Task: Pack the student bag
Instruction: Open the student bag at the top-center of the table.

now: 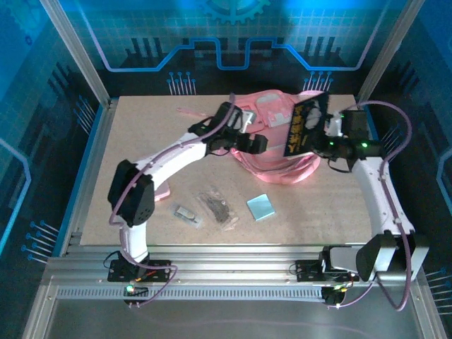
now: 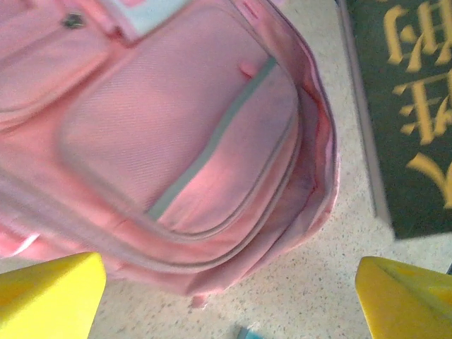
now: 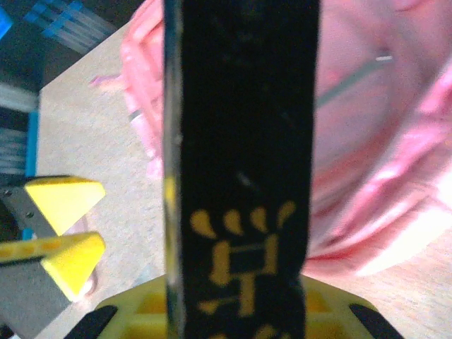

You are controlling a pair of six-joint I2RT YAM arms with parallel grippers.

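Showing the large soft pink fabric student bag (image 1: 268,120) lying flat at the far middle of the pale speckled table board (image 1: 318,205), reaching the board's far edge, with a thin pink strap trailing toward the left. Holding the left gripper (image 1: 251,141) low over the bag's left part, yellow fingers (image 2: 49,296) spread wide and released, grasping nothing. Framing, from the left wrist, the lighter front pocket with a grey zip line and the bag's rounded rim, with a strip of bare board showing between that rim and the thin black book with gold characters (image 2: 413,106). Clenching the right gripper (image 1: 330,138) on the black book by one edge and carrying it tilted above the bag's right rim, close to the far right corner of the board. Presenting, from the right wrist, the dark cover rising straight up from the grip, with pink fabric behind and bare board to the left. Leaving the near half of the board largely open, interrupted by a pale blue square pad (image 1: 260,207), a clear packet of dark small parts (image 1: 217,206) and a smaller clear packet (image 1: 187,212), lying near one another and well apart from the bag. Leaving a wide bare stretch also at the far left, between the bag and the aluminium frame post (image 1: 76,51).
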